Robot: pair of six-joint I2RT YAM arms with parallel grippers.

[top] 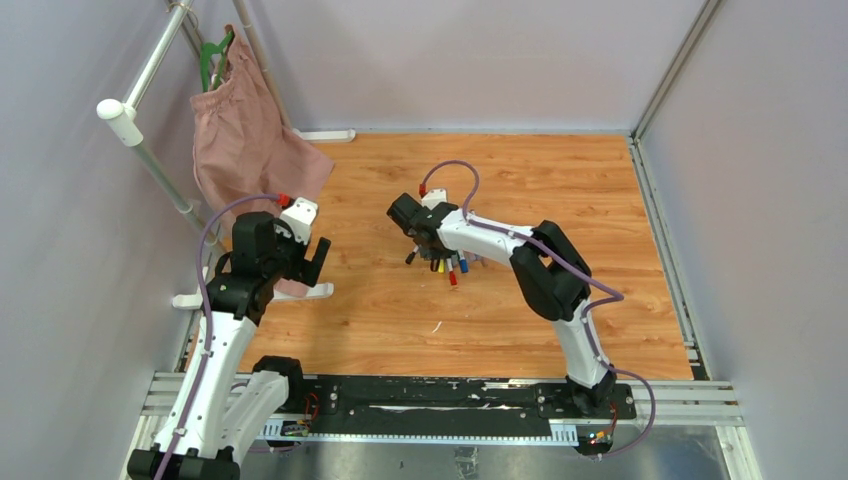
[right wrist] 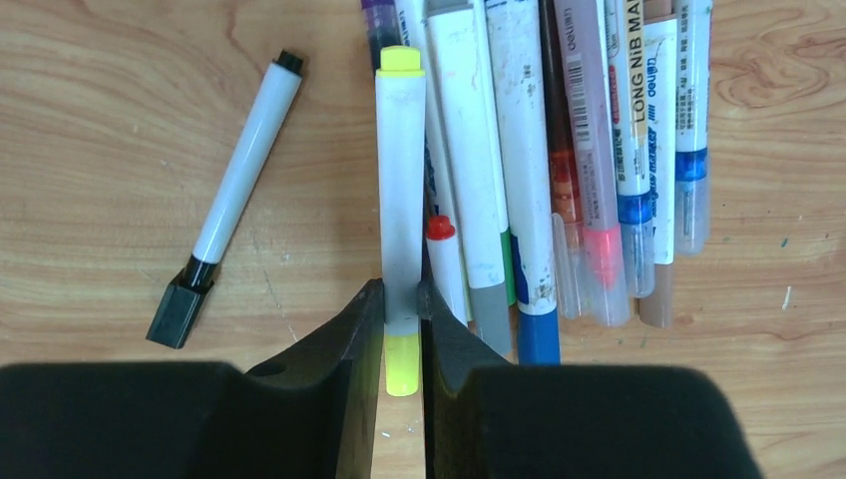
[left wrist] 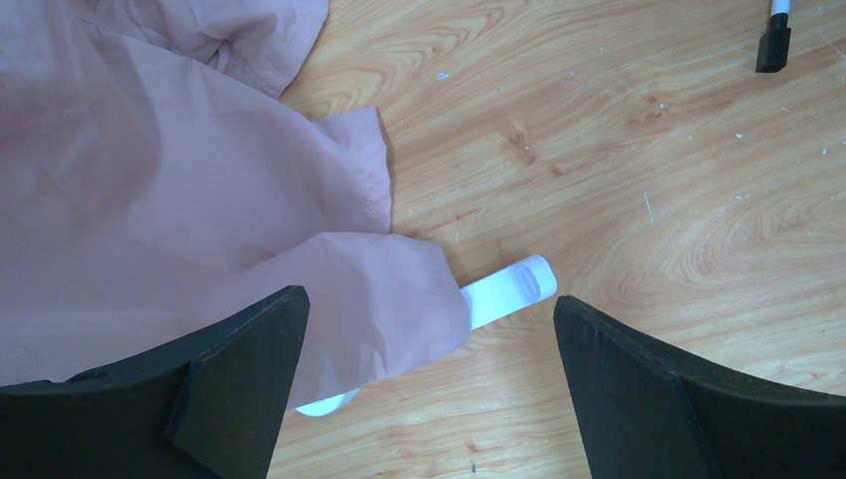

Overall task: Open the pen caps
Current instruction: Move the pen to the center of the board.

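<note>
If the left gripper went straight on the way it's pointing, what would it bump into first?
Probably the pink cloth draped over a white tube, lying between the open jaws of the left gripper; depth is hard to judge.

Your left arm (top: pixel 215 350) and right arm (top: pixel 490 238) are white links joined by black housings. A purple cable (top: pixel 204 280) with a red plug (top: pixel 284 199) runs along each. The left gripper (left wrist: pixel 429 299) ends in matte black wedge fingers (left wrist: pixel 239 379).
</note>
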